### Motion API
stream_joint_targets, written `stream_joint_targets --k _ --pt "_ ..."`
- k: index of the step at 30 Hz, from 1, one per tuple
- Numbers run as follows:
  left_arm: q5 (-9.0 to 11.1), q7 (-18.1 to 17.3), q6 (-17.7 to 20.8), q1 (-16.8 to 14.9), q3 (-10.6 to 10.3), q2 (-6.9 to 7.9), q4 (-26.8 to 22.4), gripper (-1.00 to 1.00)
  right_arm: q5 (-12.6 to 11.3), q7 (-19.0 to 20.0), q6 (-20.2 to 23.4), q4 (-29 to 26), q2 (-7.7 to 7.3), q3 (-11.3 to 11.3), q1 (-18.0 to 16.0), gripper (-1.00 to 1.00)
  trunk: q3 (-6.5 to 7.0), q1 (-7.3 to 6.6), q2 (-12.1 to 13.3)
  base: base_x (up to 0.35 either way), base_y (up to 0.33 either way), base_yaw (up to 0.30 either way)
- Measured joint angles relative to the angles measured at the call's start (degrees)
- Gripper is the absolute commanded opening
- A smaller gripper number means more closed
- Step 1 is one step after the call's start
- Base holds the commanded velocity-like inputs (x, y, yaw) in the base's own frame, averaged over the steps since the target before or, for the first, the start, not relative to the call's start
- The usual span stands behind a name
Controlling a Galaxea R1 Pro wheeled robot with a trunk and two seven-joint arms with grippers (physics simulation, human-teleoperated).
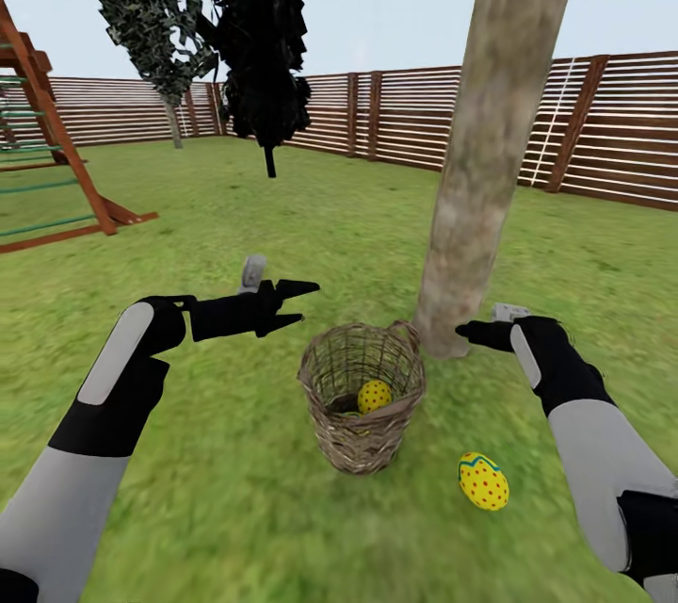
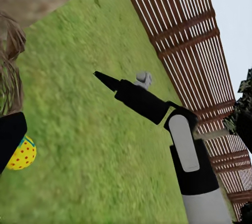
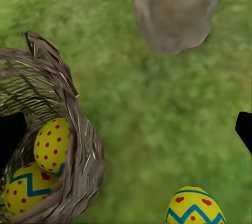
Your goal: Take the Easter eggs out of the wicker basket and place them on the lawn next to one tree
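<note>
Two Easter eggs [image 3: 39, 169] are sitting in the wicker basket [image 1: 363, 410], one lying on the lawn [image 1: 235, 490] near the tree [image 1: 490, 141]. Left claw [image 1: 297, 303] is hanging spread, empty; right claw [image 1: 468, 332] unclear. Eggs look smooth, rigid, likely slippery: pinch across the middle.

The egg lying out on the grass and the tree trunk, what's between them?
Just bare lawn: the right wrist view shows nothing but grass between the egg and the trunk; the basket sits off to one side.

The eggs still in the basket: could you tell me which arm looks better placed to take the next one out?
Probably the right: the right gripper hovers beside the wicker basket, which holds two eggs. The left gripper sits off to the other side.
</note>
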Motion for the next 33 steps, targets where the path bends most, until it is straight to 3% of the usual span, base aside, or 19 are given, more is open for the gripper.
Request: stream_joint_targets --k 10,27,33 --pt "0.0 0.0 0.0 0.1 0.0 0.01 0.0 1.0 0.1 0.0 -0.1 0.0 0.91 0.1 0.5 1.0 2.14 -0.6 0.8 0.0 0.0 0.279" --pt "-0.1 0.0 0.0 0.1 0.1 0.01 0.1 1.0 0.2 -0.1 -0.1 0.5 1.59 0.1 0.6 1.0 2.14 -0.6 0.8 0.0 0.0 0.288" --pt "-0.1 0.0 0.0 0.0 0.1 -0.01 0.1 1.0 0.2 -0.2 -0.1 0.5 1.58 0.2 0.6 1.0 2.14 -0.6 0.8 0.0 0.0 0.064"
